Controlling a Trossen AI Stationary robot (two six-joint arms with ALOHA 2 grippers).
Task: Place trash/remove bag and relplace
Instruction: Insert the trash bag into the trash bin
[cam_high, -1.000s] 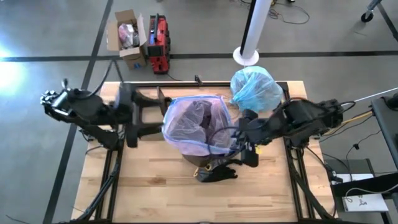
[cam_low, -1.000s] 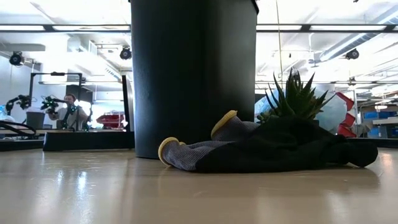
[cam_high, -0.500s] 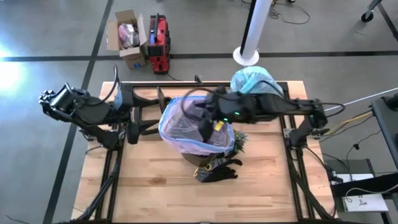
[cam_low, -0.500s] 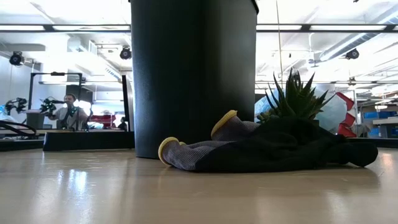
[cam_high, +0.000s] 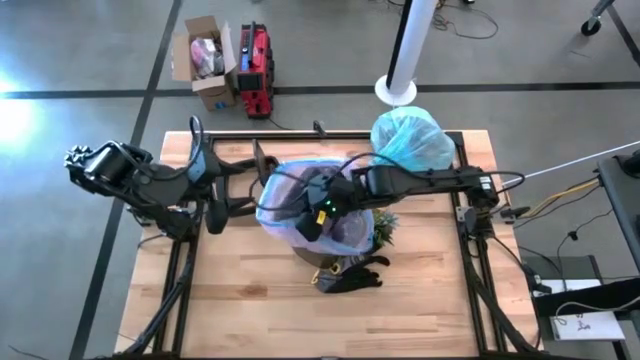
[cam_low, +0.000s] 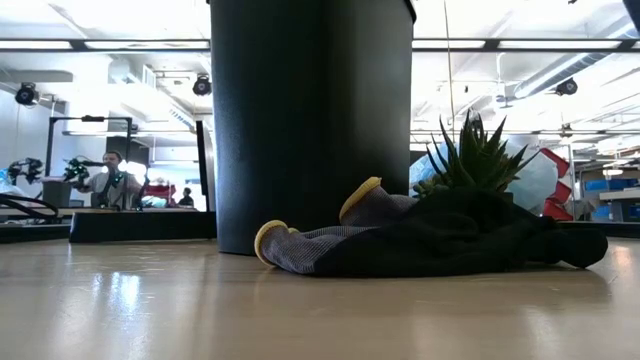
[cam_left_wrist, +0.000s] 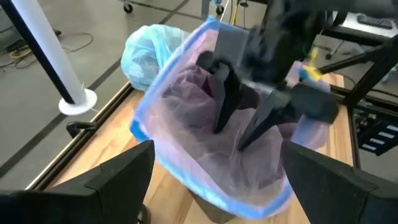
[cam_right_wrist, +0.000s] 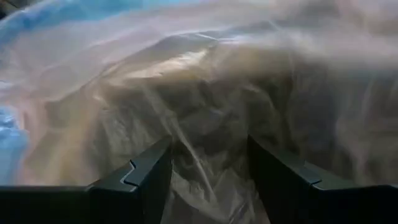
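Note:
A black bin stands mid-table, lined with a pink translucent bag whose blue rim stands loose above the bin's top. My right gripper reaches in from the table's right and stands open inside the pink bag's mouth, with nothing between its fingers. My left gripper waits open just left of the bin, pointing at it. The teal-blue bag, bunched into a bundle, rests on the table's far right corner. No loose trash shows. My right gripper's open fingers slant down into the pink bag's mouth from the table's right. The plastic lies close in front of them. I cannot tell whether the fingertips touch it.
A black-and-yellow glove lies on the table in front of the bin, with a green plant tuft at the bin's right. A white pole and a cardboard box stand on the floor beyond the far edge.
My right arm has swung from the table's right side toward the left, over the bin, and sunk, so its open gripper now stands inside the pink bag's mouth. My left gripper has tipped downward a little beside the bin. The bags, glove and plant have stayed put.

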